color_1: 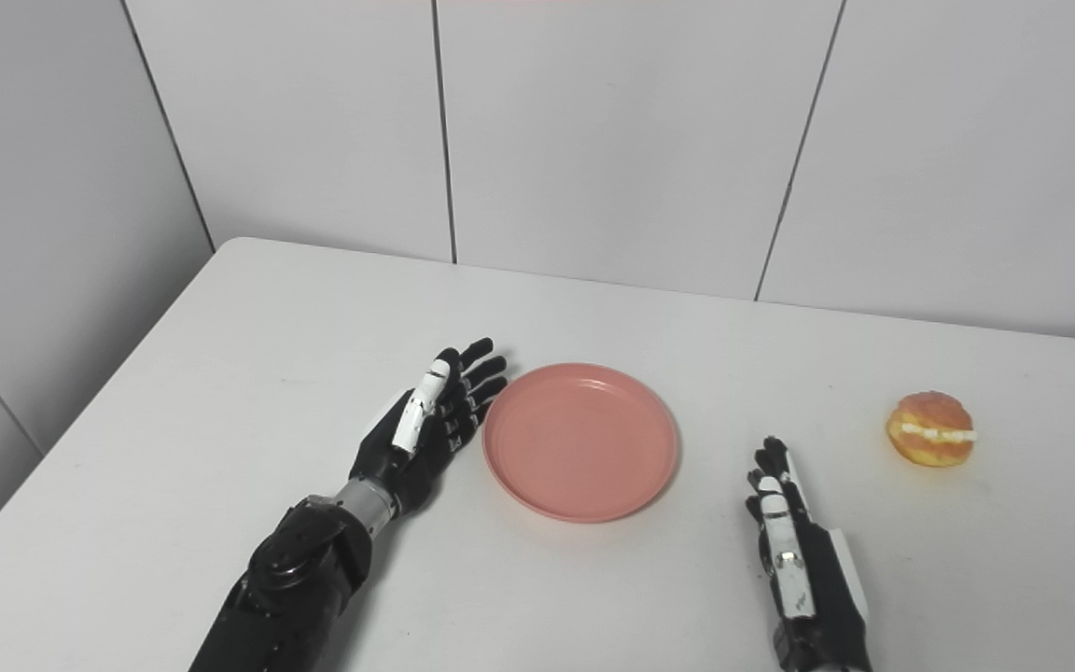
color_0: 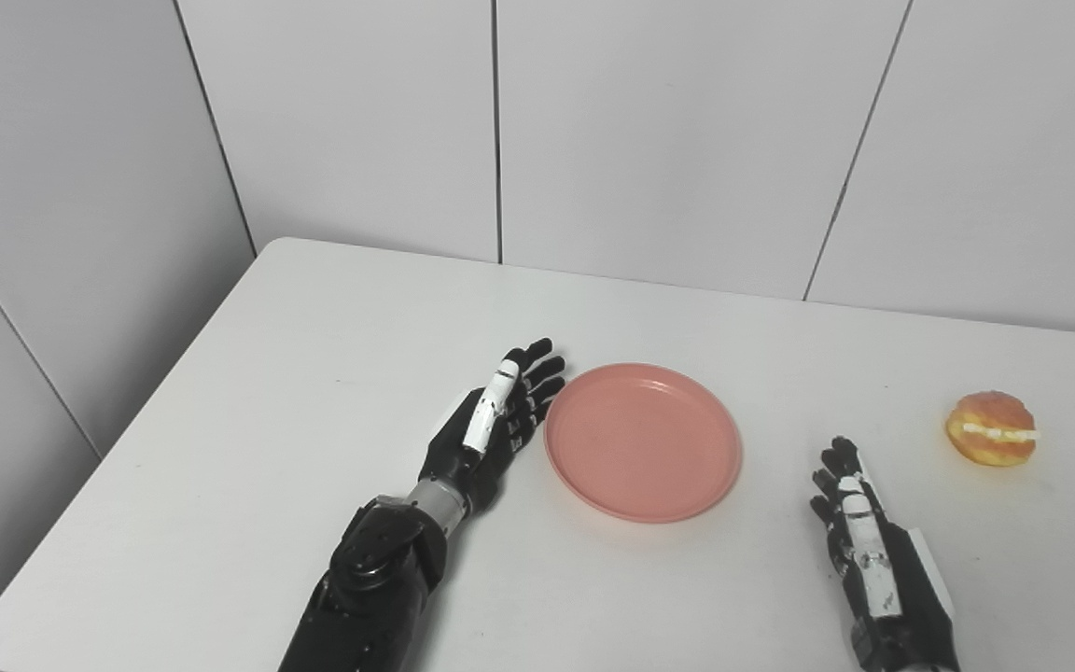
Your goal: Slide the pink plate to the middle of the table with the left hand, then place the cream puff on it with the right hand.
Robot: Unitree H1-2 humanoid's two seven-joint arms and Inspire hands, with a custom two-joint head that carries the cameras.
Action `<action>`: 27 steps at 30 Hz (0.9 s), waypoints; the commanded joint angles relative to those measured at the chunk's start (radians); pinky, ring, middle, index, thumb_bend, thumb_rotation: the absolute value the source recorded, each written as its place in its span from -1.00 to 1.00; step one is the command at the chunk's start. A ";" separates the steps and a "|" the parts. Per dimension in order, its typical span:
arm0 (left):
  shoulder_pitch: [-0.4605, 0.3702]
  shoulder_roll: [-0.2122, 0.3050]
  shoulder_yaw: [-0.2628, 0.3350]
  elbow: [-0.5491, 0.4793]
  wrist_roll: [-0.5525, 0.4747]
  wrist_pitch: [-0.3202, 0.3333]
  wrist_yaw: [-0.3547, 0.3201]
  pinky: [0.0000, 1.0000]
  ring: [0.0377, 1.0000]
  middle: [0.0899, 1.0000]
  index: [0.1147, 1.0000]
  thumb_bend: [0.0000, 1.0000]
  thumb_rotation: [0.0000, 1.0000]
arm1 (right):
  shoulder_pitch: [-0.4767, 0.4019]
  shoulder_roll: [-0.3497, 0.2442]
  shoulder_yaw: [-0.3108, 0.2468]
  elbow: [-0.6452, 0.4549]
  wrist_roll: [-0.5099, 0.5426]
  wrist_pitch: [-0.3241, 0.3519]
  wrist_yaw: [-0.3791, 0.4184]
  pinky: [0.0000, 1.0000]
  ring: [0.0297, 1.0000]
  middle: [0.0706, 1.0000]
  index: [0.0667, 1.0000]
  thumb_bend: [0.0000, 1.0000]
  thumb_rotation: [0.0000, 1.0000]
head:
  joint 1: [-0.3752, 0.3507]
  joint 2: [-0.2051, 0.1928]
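Observation:
A round pink plate (color_0: 642, 441) lies flat near the middle of the white table (color_0: 314, 373). My left hand (color_0: 498, 418) is open, fingers stretched out, on edge at the plate's left rim, touching it or nearly so. A cream puff (color_0: 991, 428), golden brown with a white cream line, sits on the table at the right. My right hand (color_0: 859, 527) is open and empty, resting near the front edge, right of the plate and left of the cream puff. The scene shows the same way in the right eye view, with the plate (color_1: 580, 441) and the puff (color_1: 931, 429).
The table's rounded far left corner (color_0: 281, 245) meets grey wall panels (color_0: 668, 131) behind. The left edge of the table (color_0: 108, 457) runs diagonally toward the front. Bare tabletop lies between the plate and the cream puff.

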 commanded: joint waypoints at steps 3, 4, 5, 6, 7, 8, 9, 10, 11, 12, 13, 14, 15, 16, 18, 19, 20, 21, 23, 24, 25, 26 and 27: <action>0.022 -0.007 -0.034 -0.026 0.013 0.059 -0.022 0.88 0.87 0.85 0.81 -0.19 1.00 | -0.020 0.011 0.010 -0.036 -0.014 0.010 -0.008 1.00 0.99 1.00 1.00 -0.57 1.00 | -0.018 0.005; 0.025 -0.006 -0.040 -0.031 0.013 0.060 -0.026 0.88 0.87 0.85 0.81 -0.19 1.00 | -0.020 0.012 0.013 -0.037 -0.020 0.014 -0.011 1.00 0.98 1.00 1.00 -0.56 1.00 | -0.023 0.007; 0.027 -0.005 -0.046 -0.036 0.014 0.061 -0.031 0.89 0.87 0.86 0.82 -0.20 1.00 | -0.020 0.014 0.014 -0.035 -0.025 0.012 -0.014 1.00 0.98 1.00 1.00 -0.56 1.00 | -0.026 0.008; 0.030 -0.004 -0.051 -0.040 0.015 0.063 -0.035 0.89 0.87 0.86 0.83 -0.20 1.00 | -0.020 0.016 0.017 -0.034 -0.032 0.010 -0.018 0.99 0.97 0.99 1.00 -0.55 1.00 | -0.034 0.009; 0.032 -0.003 -0.055 -0.044 0.016 0.065 -0.037 0.88 0.87 0.86 0.83 -0.20 1.00 | -0.020 0.017 0.018 -0.033 -0.037 0.009 -0.021 0.99 0.96 0.99 1.00 -0.53 1.00 | -0.035 0.010; 0.034 -0.004 -0.058 -0.048 0.017 0.069 -0.038 0.88 0.87 0.86 0.83 -0.19 1.00 | -0.021 0.019 0.021 -0.033 -0.045 0.009 -0.025 0.98 0.96 0.99 0.99 -0.53 1.00 | -0.042 0.011; 0.035 -0.005 -0.061 -0.052 0.017 0.072 -0.038 0.88 0.87 0.86 0.83 -0.19 1.00 | -0.021 0.019 0.024 -0.033 -0.051 0.007 -0.028 0.98 0.95 0.98 0.99 -0.53 1.00 | -0.042 0.011; 0.037 -0.006 -0.064 -0.057 0.017 0.076 -0.037 0.88 0.86 0.86 0.83 -0.19 1.00 | -0.021 0.020 0.025 -0.032 -0.054 0.006 -0.030 0.98 0.95 0.98 0.99 -0.53 1.00 | -0.049 0.013; 0.040 -0.007 -0.067 -0.062 0.015 0.079 -0.037 0.88 0.86 0.85 0.82 -0.19 1.00 | -0.021 0.021 0.026 -0.032 -0.055 0.005 -0.030 0.98 0.95 0.98 0.99 -0.53 1.00 | -0.049 0.013; 0.043 -0.007 -0.069 -0.068 0.014 0.083 -0.037 0.88 0.87 0.85 0.82 -0.19 1.00 | -0.021 0.023 0.027 -0.032 -0.055 0.005 -0.031 0.98 0.95 0.98 0.99 -0.53 1.00 | -0.058 0.016; 0.046 -0.008 -0.072 -0.075 0.012 0.087 -0.038 0.88 0.86 0.85 0.82 -0.19 1.00 | -0.022 0.023 0.028 -0.032 -0.055 0.003 -0.032 0.97 0.95 0.98 0.99 -0.53 1.00 | -0.058 0.016; 0.049 -0.007 -0.074 -0.081 0.010 0.091 -0.040 0.88 0.86 0.85 0.82 -0.19 1.00 | -0.022 0.024 0.029 -0.032 -0.056 0.003 -0.033 0.96 0.95 0.98 0.99 -0.53 1.00 | -0.066 0.017; 0.052 -0.007 -0.075 -0.086 0.009 0.094 -0.041 0.88 0.86 0.85 0.82 -0.20 1.00 | -0.022 0.026 0.030 -0.033 -0.057 0.005 -0.035 0.96 0.94 0.98 0.99 -0.53 1.00 | -0.066 0.017; 0.054 -0.005 -0.076 -0.090 0.008 0.097 -0.043 0.88 0.87 0.85 0.82 -0.19 1.00 | -0.022 0.027 0.031 -0.034 -0.058 0.007 -0.036 0.96 0.94 0.98 0.99 -0.53 1.00 | -0.075 0.019; 0.059 -0.004 -0.076 -0.098 0.006 0.101 -0.048 0.89 0.87 0.86 0.82 -0.19 1.00 | -0.022 0.028 0.034 -0.035 -0.062 0.009 -0.038 0.97 0.94 0.97 0.99 -0.52 1.00 | -0.079 0.019; 0.060 -0.004 -0.075 -0.100 0.006 0.103 -0.050 0.89 0.88 0.86 0.82 -0.19 1.00 | -0.022 0.028 0.035 -0.036 -0.064 0.010 -0.039 0.97 0.94 0.97 0.99 -0.51 1.00 | -0.079 0.019; 0.062 -0.005 -0.075 -0.103 0.005 0.107 -0.051 0.90 0.88 0.87 0.83 -0.20 1.00 | -0.021 0.028 0.035 -0.036 -0.066 0.012 -0.040 0.97 0.94 0.97 0.98 -0.51 1.00 | -0.079 0.019; 0.063 -0.006 -0.075 -0.105 0.004 0.109 -0.052 0.90 0.88 0.87 0.83 -0.20 1.00 | -0.021 0.029 0.035 -0.036 -0.068 0.013 -0.041 0.97 0.94 0.97 0.98 -0.51 1.00 | -0.079 0.019; 0.066 -0.004 -0.074 -0.104 -0.002 0.110 -0.059 0.91 0.89 0.88 0.84 -0.20 1.00 | -0.022 0.033 0.034 -0.035 -0.071 0.014 -0.044 0.96 0.93 0.96 0.97 -0.52 1.00 | -0.095 0.020; 0.067 -0.003 -0.073 -0.104 -0.004 0.110 -0.061 0.92 0.90 0.88 0.84 -0.21 1.00 | -0.022 0.035 0.034 -0.034 -0.071 0.014 -0.044 0.96 0.93 0.96 0.97 -0.53 1.00 | -0.095 0.020; 0.068 -0.003 -0.073 -0.105 -0.005 0.111 -0.063 0.92 0.90 0.88 0.84 -0.21 1.00 | -0.023 0.035 0.035 -0.034 -0.074 0.013 -0.045 0.96 0.93 0.96 0.97 -0.53 1.00 | -0.098 0.022; 0.069 -0.002 -0.074 -0.106 -0.005 0.111 -0.063 0.92 0.90 0.89 0.85 -0.21 1.00 | -0.023 0.034 0.035 -0.034 -0.078 0.014 -0.047 0.97 0.94 0.96 0.98 -0.53 1.00 | -0.100 0.022; 0.071 -0.002 -0.073 -0.107 -0.006 0.112 -0.063 0.92 0.90 0.89 0.85 -0.21 1.00 | -0.023 0.035 0.035 -0.034 -0.080 0.014 -0.049 0.97 0.93 0.96 0.97 -0.52 1.00 | -0.106 0.023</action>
